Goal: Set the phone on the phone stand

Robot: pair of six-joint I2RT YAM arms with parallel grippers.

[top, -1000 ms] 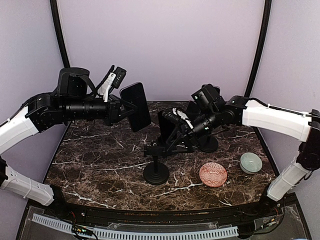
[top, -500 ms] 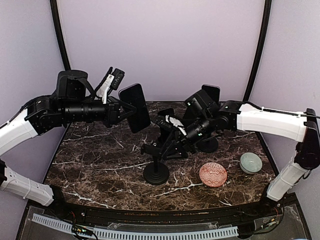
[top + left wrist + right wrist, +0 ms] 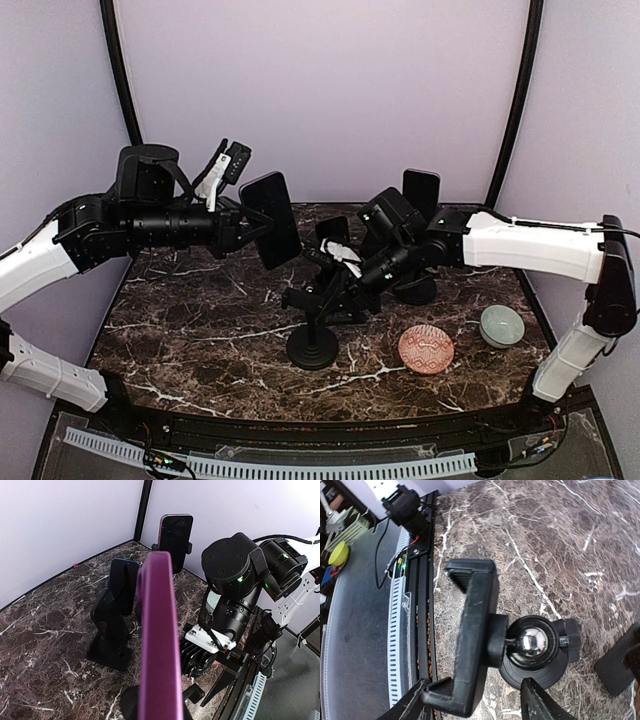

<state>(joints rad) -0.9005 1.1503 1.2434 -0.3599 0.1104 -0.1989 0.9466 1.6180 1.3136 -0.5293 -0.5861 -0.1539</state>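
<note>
My left gripper (image 3: pixel 250 228) is shut on the phone (image 3: pixel 271 218), a dark slab with a purple edge, and holds it upright in the air left of the stand. In the left wrist view the phone's purple edge (image 3: pixel 159 640) fills the centre and hides my fingers. The phone stand (image 3: pixel 312 345) has a round black base, a post and a clamp head (image 3: pixel 472 635) on a ball joint (image 3: pixel 532 642). My right gripper (image 3: pixel 335 278) is open and straddles the clamp head; one finger (image 3: pixel 407 707) lies against the clamp's lower hook, the other (image 3: pixel 540 705) stands clear of the socket.
A second phone (image 3: pixel 420 195) sits on its own stand at the back right, also seen in the left wrist view (image 3: pixel 175 535). Another black holder (image 3: pixel 115 615) stands behind the stand. A pink patterned dish (image 3: pixel 426 349) and a pale green bowl (image 3: pixel 501 325) lie front right.
My right gripper has moved left and down onto the stand's clamp head, uncovering the back phone. My left arm with the phone has barely shifted.
</note>
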